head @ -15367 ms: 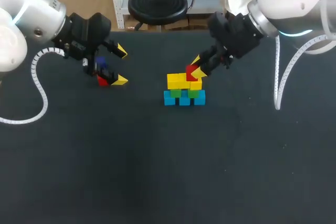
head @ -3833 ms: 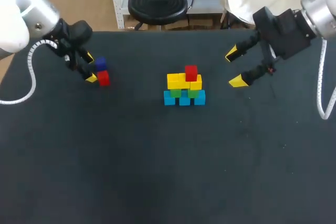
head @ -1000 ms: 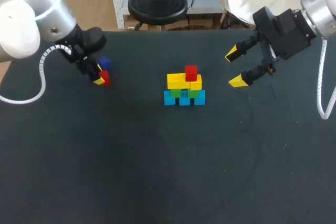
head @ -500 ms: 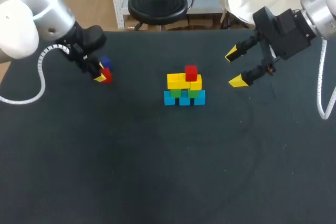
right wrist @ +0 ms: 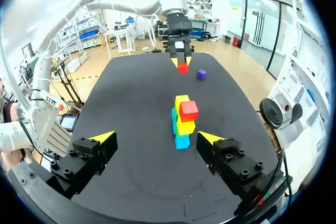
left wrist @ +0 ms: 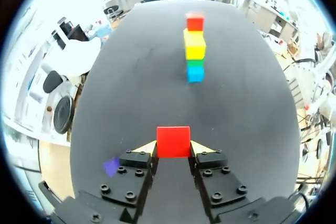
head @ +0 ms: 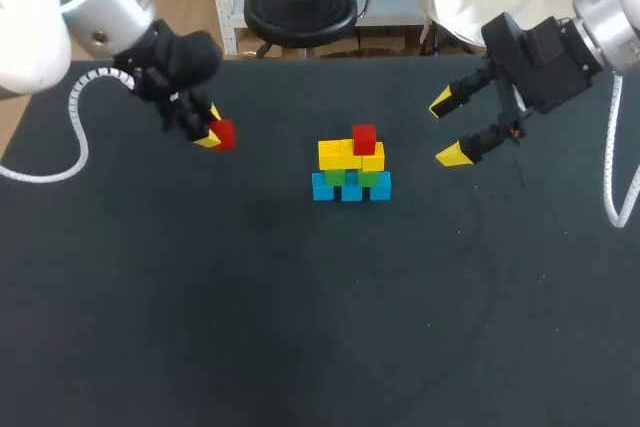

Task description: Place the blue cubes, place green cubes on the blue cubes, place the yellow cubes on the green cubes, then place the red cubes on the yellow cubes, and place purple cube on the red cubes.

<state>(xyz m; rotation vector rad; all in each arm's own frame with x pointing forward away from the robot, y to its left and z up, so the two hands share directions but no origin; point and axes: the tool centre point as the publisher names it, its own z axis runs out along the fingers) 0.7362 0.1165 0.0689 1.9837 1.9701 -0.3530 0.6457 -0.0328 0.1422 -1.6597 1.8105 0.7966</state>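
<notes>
My left gripper is shut on a red cube, held off the table to the left of the stack; both yellow tips press the red cube from its sides. The stack has blue cubes at the bottom, green cubes on them, yellow cubes above, and one red cube on top. A purple cube lies on the table beside my left gripper; in the head view the arm hides it. My right gripper stands open and empty, right of the stack.
The black table is bare across its front half. In the right wrist view the stack stands ahead of my open gripper, with the purple cube farther off beside my left arm.
My left gripper has lifted the red cube away from the purple cube and carried it to the right, toward the stack. My right arm has opened its gripper and moved up and away from the stack.
</notes>
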